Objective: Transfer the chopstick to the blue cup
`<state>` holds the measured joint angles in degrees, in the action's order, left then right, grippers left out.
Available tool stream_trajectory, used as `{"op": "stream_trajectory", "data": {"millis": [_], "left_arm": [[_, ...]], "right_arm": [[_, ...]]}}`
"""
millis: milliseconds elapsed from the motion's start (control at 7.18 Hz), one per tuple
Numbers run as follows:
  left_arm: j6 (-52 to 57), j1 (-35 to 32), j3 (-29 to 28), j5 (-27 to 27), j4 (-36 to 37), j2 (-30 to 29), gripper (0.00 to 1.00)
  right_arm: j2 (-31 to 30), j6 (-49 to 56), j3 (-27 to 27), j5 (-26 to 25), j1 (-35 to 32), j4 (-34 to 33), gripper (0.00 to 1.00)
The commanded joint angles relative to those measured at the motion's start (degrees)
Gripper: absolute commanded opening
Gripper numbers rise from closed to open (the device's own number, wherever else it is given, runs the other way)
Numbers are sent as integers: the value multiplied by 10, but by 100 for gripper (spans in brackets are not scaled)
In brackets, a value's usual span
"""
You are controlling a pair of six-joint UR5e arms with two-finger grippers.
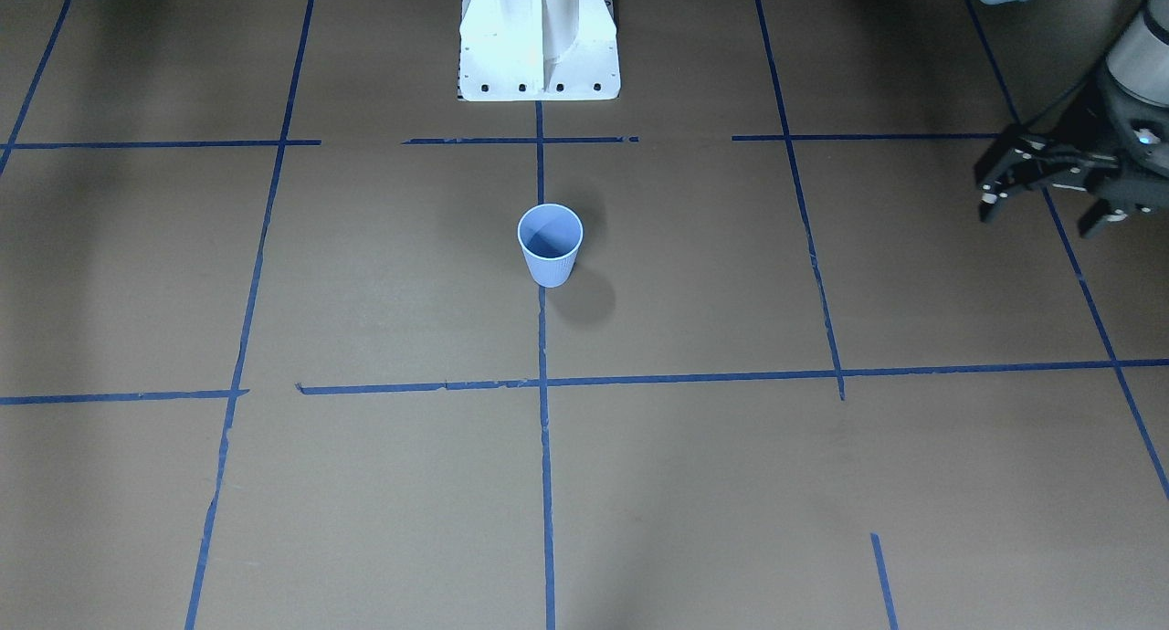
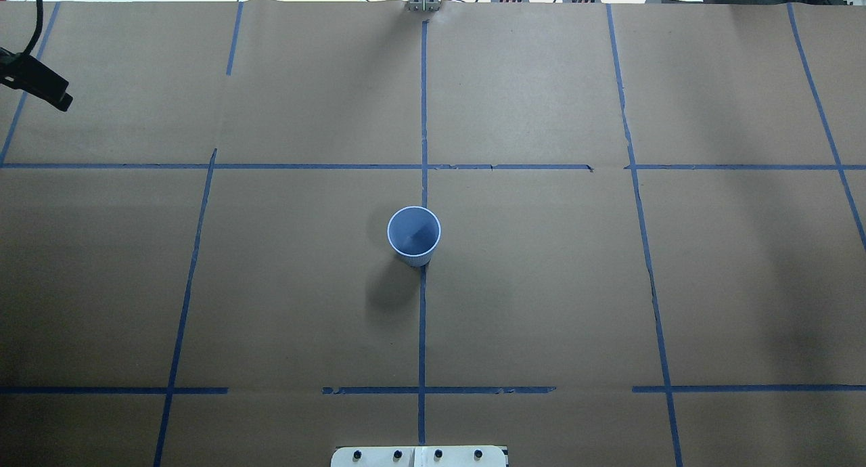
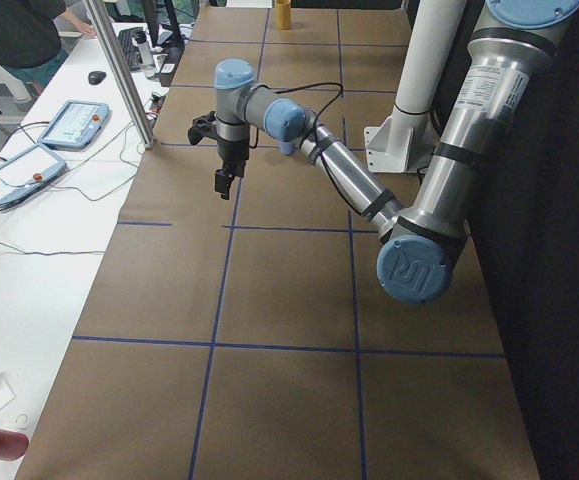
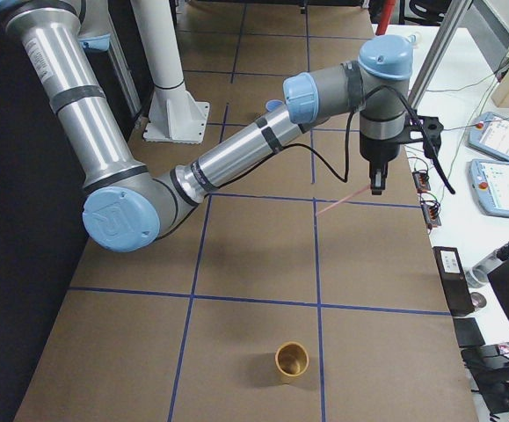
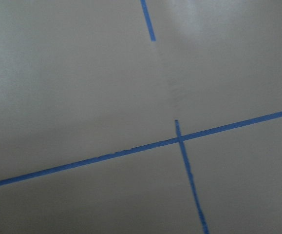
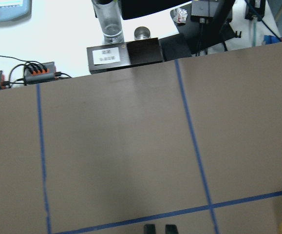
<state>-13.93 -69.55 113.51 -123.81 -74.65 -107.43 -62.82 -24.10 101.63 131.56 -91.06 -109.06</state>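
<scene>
The blue cup (image 1: 550, 244) stands upright on the table's centre line, its inside bare; it also shows in the overhead view (image 2: 414, 233). A thin pale pink chopstick (image 4: 342, 201) slants down from my right gripper (image 4: 377, 183), which is shut on it above the table's far edge. In the right wrist view only the gripper's close-set dark tips (image 6: 159, 228) show, and the chopstick is hidden. My left gripper (image 1: 1039, 217) is open and empty, held above the table far off to the cup's side. One of its fingers (image 2: 47, 91) shows in the overhead view.
A small yellow-brown cup (image 4: 292, 360) stands near the table's right end. Beyond the far edge are a glass (image 6: 108, 22), a black box (image 6: 123, 52), cables and teach pendants (image 4: 500, 180). The white pedestal (image 1: 539, 41) stands behind the blue cup.
</scene>
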Motion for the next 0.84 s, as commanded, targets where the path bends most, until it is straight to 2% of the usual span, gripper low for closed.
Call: {"op": "stream_trajectory", "data": {"millis": [0,279,418,697], "left_arm": [[113,-57,-47,-5,-1,24,100],[184,-102,-89,-6,-8,34,100],[203,-113,-109,-6,-9,35,100],[214,-122,-121,-6,-10,42,100]], "right_arm": [[65,-181,81,-31,117,7,0],[136,-313,134,-141,236,7,0],[185,-391,139,-233,323,7,0],[205,-428,139,-448,509,6,0]]}}
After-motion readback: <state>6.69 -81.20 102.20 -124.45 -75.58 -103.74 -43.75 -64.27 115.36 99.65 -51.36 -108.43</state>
